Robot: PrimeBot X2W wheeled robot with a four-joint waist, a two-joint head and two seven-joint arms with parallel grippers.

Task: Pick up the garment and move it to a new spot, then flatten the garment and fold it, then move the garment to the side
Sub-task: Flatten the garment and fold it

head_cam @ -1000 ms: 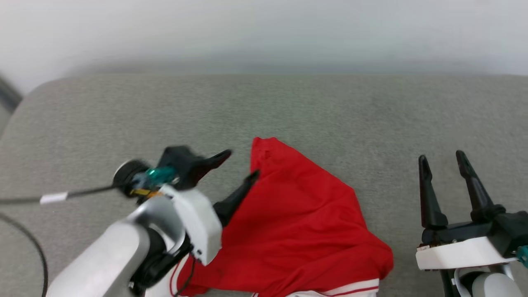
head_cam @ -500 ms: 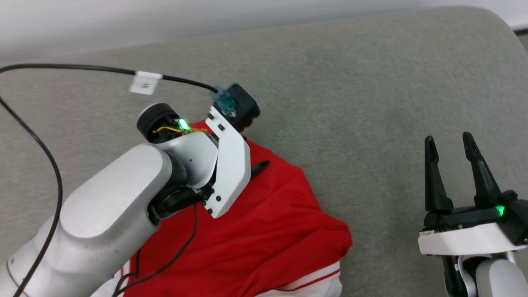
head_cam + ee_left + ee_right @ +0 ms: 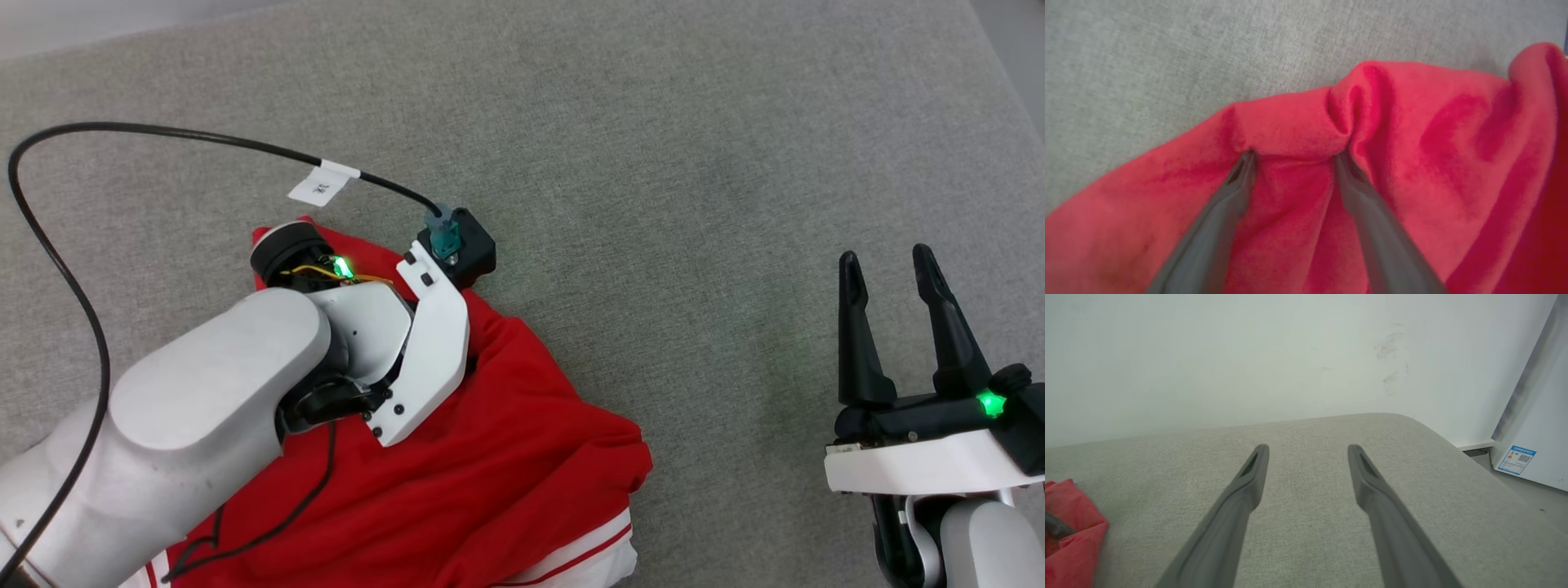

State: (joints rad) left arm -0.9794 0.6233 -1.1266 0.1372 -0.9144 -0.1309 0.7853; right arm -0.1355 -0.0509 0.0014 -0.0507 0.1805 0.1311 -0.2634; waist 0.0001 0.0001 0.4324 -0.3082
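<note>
Head view gives me the garment (image 3: pixel 506 457) crumpled on the grey cushion (image 3: pixel 653 163), toward its near side and left of the middle, with its striped trim (image 3: pixel 588 549) nearest me. My left tool (image 3: pixel 1292 157) is down on it: in the left wrist view its fingers (image 3: pixel 1216 228) stand apart, tips pressed into the red cloth, a ridge bunched just beyond them. My right tool (image 3: pixel 885 255) hovers well apart to the right over bare cushion, spread wide, gripping nothing.

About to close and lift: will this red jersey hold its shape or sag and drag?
Likely very floppy: the jersey already bunches into soft folds against the open left pincer. It probably lifts lightly, with the rest hanging. The woven grey cushion may drag its trailing hem.
</note>
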